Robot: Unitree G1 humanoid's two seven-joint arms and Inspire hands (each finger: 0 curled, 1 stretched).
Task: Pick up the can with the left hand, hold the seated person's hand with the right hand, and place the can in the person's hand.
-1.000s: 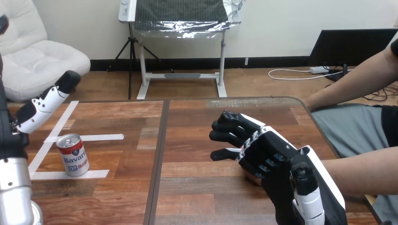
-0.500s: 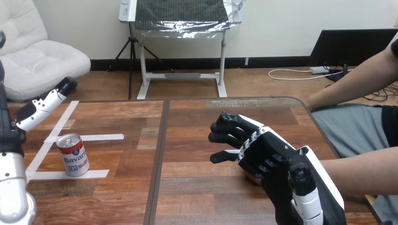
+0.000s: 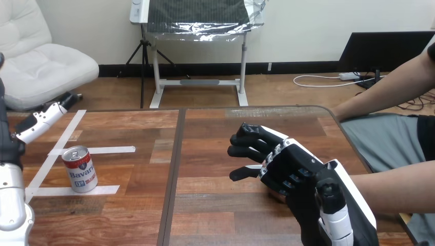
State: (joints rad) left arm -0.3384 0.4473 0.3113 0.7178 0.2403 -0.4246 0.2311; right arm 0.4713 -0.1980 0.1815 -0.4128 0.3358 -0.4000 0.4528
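Can (image 3: 79,169): small metal cylinder, silver lid w/ pull tab, glossy red-white-blue wall. It stands upright on the table (image 3: 215,128), abt 8 o'clock in the view. It sits inside an outline of white tape (image 3: 95,150) open at its 3 o'clock, flat matte strips stuck to the wood, w/ its base close to the strip at its 6 o'clock. Both robot hands are apart from it.

Left hand (image 3: 43,119) is at the can's 11 o'clock, raised off the tabletop. One digit shows, stretched straight, w/ a smooth white shell & rounded black tip, pointing to 2 o'clock; the hand's open, holding nothing. Its forearm (image 3: 10,205), a smooth silver tube, runs up the view's 8 o'clock edge.

Right hand (image 3: 300,177) is at the can's 3 o'clock, well apart, beyond the dark seam (image 3: 174,169) down the tabletop's middle. Blocky black back w/ hard white shells, turned up, aimed to 10 o'clock. It lies over the end of the person's forearm (image 3: 395,192), which comes in from 4 o'clock. The person's hand is hidden under it, so can't tell whether it grips or just covers.

Table is brown planks w/ clear grain, rounded corner at 2 o'clock.
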